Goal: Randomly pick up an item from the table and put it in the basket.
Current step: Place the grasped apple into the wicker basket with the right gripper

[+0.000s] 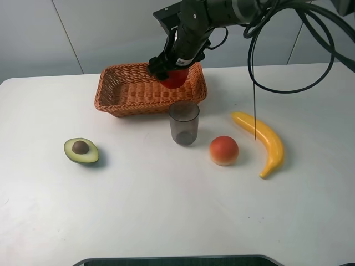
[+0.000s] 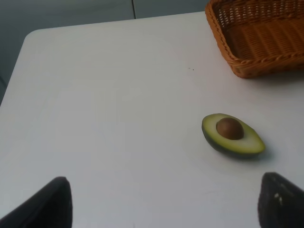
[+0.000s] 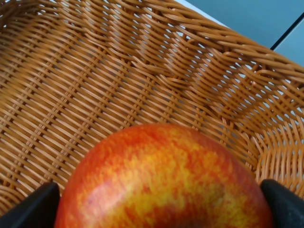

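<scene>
Right claw point(image 1: 173, 72) clamped on red apple point(image 1: 175, 79), over right end of wicker basket point(image 1: 125, 88). Lower close to woven floor before release; high drop risks bounce-out. Avoid rim, grey cup point(image 1: 183, 123). Left claw point(image 2: 164, 209) spread wide, empty, above desk point(image 2: 95, 95) near avocado half point(image 2: 232, 134).

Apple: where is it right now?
In the exterior high view, the apple is clamped in the right gripper, over the right end of the wicker basket, just behind the grey cup.
</scene>
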You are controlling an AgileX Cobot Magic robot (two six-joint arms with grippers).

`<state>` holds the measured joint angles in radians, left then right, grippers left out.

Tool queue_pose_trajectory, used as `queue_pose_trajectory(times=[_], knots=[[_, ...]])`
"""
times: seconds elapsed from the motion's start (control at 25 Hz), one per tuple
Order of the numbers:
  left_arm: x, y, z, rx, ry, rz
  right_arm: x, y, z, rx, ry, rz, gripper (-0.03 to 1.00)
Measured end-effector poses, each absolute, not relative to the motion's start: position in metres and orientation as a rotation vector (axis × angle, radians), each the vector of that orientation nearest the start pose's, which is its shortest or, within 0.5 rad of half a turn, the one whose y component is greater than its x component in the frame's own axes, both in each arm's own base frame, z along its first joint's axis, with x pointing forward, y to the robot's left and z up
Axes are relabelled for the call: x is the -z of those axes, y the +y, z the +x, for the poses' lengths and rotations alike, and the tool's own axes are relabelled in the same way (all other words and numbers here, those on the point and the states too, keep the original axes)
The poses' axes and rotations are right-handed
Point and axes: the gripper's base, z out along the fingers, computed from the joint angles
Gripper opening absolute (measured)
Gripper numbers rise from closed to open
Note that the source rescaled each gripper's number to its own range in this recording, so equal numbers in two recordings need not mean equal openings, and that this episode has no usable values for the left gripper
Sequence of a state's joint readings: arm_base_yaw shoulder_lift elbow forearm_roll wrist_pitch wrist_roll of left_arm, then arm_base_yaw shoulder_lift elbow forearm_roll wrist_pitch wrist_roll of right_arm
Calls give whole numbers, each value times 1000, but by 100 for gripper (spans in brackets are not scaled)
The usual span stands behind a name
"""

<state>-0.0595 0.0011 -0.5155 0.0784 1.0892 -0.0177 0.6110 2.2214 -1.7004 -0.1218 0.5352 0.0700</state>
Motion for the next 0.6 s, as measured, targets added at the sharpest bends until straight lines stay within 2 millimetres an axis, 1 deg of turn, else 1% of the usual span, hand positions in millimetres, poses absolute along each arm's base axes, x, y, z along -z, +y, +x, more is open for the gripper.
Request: queue_pose_trajectory(times=[0.12, 0.16, 0.2, 0.28, 0.32, 0.36, 0.4, 0.6], knots=[[-279, 7, -7, -46, 2056, 37, -164, 277, 405, -150, 2417, -783, 5], [-279, 7, -7, -46, 2056, 37, -164, 276, 405, -149, 2419, -783, 14], [-279, 7, -7, -45, 2056, 35, -164, 276, 405, -149, 2419, -783, 27], [-279, 7, -7, -45, 2056, 35, -164, 276, 405, -149, 2419, -783, 78], [-279, 7, -7, -45, 2056, 35, -164, 276, 405, -149, 2419, -783, 89], [-279, 7, -7, -45, 2056, 35, -164, 276, 405, -149, 2419, -783, 95], [-279, 7, -7, -45, 2056, 35, -164, 276, 405, -149, 2419, -783, 97], [-279, 7, -7, -45, 2056, 35, -164, 276, 404, -146, 2425, -785, 99]])
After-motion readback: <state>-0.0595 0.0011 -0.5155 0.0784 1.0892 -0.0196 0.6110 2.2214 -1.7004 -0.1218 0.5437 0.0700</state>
